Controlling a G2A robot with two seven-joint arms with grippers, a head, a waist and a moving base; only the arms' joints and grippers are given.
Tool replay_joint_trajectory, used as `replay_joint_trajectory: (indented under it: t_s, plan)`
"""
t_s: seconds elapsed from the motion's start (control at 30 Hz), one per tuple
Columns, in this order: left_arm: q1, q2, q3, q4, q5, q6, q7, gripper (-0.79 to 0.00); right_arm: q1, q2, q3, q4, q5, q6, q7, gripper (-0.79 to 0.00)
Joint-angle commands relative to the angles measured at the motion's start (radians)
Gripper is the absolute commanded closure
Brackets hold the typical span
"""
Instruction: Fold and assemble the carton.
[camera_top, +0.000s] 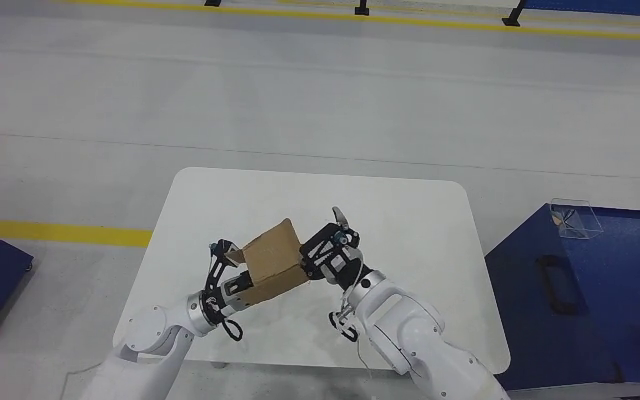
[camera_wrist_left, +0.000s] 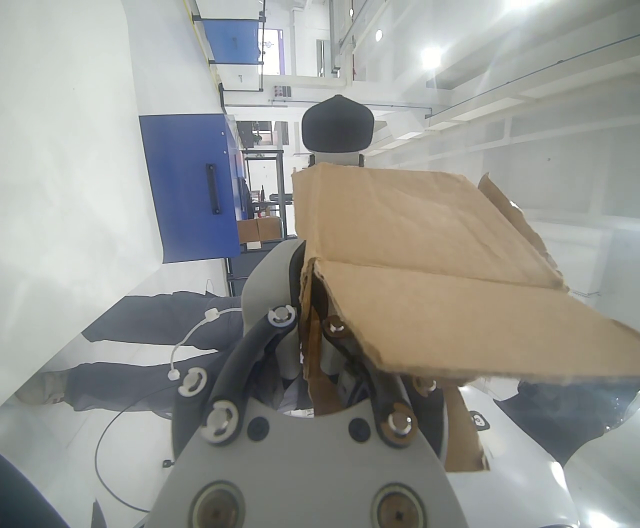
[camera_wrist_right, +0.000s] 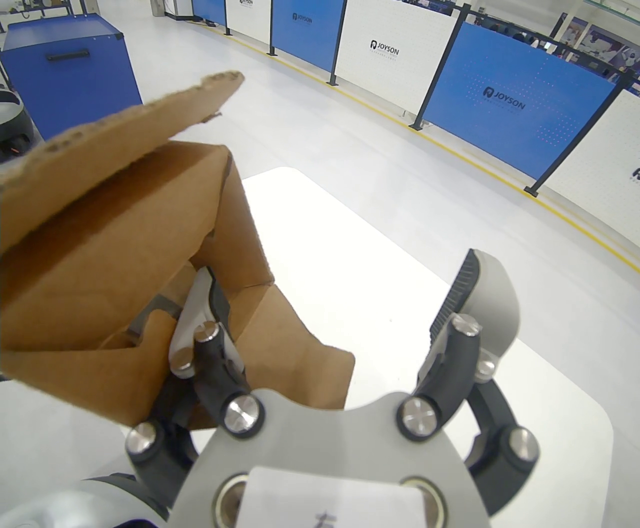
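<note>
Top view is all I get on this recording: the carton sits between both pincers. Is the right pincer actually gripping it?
Observer: No. The right wrist view shows the right pincer open wide. One finger is tucked into the open end of the carton, and the other finger is free over the table.
Operator: And the left one?
Observer: In the left wrist view, the left pincer is closed on a cardboard edge that runs between its fingers.
Operator: Are the flaps shut at the right arm's end?
Observer: No. The right wrist view shows one flap standing out above the opening.
</note>
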Motion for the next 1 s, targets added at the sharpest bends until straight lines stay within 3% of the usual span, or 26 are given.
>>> replay_joint_trajectory:
  t_s: [0.0, 0.2, 0.43, 0.63, 0.87, 0.97]
  plan:
    - [0.001, 0.000, 0.000, 0.001, -0.002, -0.002, -0.001, 0.000, -0.003, -0.002, 0.006, -0.004, 0.008, -0.003, -0.001, -0.785]
    - [0.001, -0.001, -0.001, 0.005, -0.006, -0.003, -0.004, 0.000, -0.015, -0.003, 0.072, -0.019, 0.060, -0.006, 0.001, -0.785]
    - [0.002, -0.003, 0.000, 0.006, -0.018, -0.009, -0.013, 0.000, -0.041, 0.007, 0.239, 0.002, 0.205, -0.016, 0.050, -0.785]
    - [0.002, -0.004, 0.002, 0.003, -0.024, -0.011, -0.033, 0.000, -0.031, 0.009, 0.278, 0.097, 0.488, -0.168, 0.278, -0.785]
    - [0.002, -0.005, 0.009, -0.007, -0.010, -0.002, -0.026, 0.000, -0.033, 0.012, 0.323, 0.106, 0.832, -0.286, 0.377, -0.785]
    - [0.002, -0.007, 0.014, -0.007, -0.005, -0.001, -0.023, 0.000, -0.028, 0.017, 0.354, 0.102, 0.888, -0.299, 0.403, -0.785]
